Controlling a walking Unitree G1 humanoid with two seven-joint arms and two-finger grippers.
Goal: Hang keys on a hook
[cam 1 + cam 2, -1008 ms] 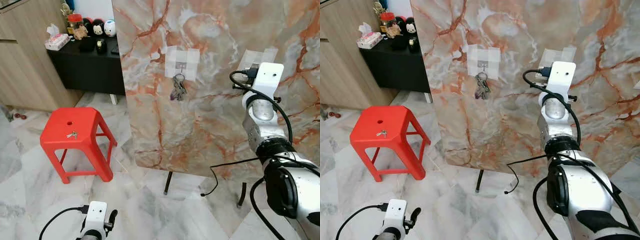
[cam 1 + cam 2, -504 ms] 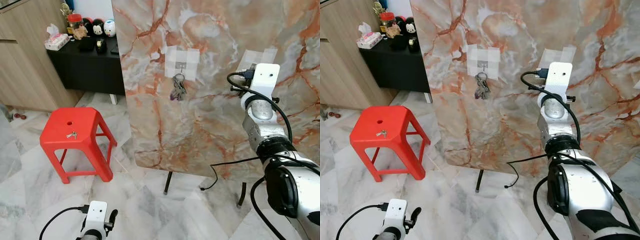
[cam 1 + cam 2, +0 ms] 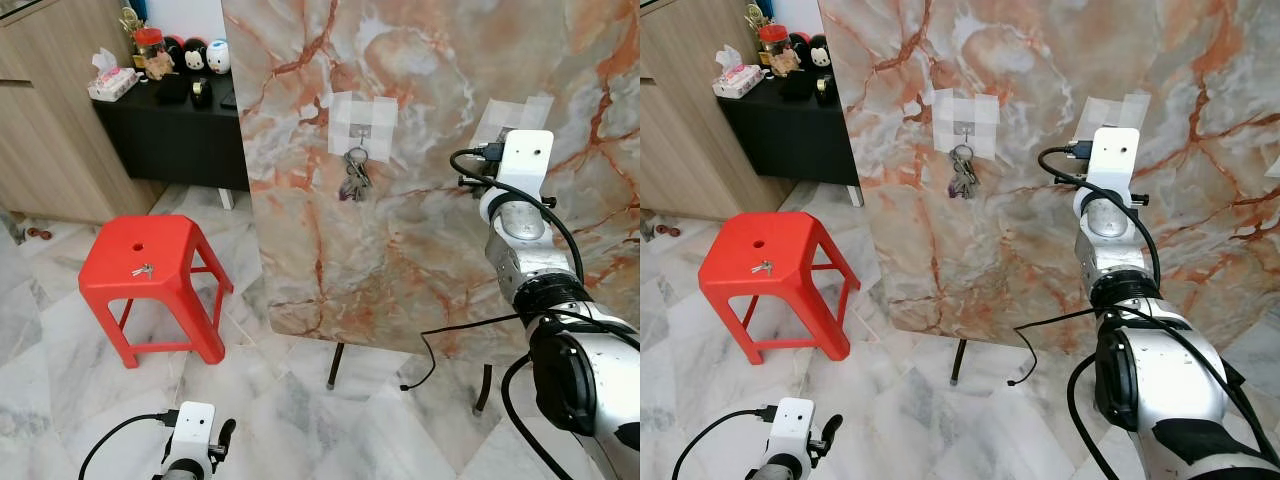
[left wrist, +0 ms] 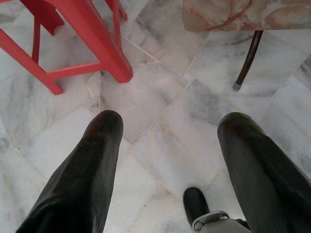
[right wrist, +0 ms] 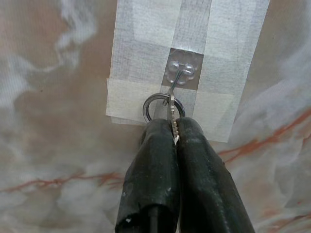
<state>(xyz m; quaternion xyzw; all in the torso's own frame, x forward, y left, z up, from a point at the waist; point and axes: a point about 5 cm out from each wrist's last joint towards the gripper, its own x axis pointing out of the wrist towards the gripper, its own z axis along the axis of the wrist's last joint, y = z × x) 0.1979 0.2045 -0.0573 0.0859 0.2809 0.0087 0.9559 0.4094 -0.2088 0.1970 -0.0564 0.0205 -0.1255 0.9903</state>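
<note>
Right tool (image 5: 174, 127): pinched shut on a key (image 5: 172, 119), raised against the marble board (image 3: 420, 250) at the right-hand taped patch.
Ring (image 5: 162, 107): just under the hook (image 5: 178, 77), overlapping its wire; we cannot tell whether the ring is already over the tip.
Hook: a clear stick-on one under strips of tape (image 5: 146, 63), the wire pointing down and outward (a small target).
Step in hand: we judge we are threading the ring onto the hook.
How to do it well: we should keep the ring flat to the board, lift it past the tip, then ease it down onto the bend before letting go; pushing hard could peel the tape.
Other keys: a bunch (image 3: 354, 178) hangs on the left patch; a small set of keys lies on the red stool (image 3: 190, 260).
Left tool (image 4: 170, 160): spread wide, idle low over the floor (image 4: 160, 97).
</note>
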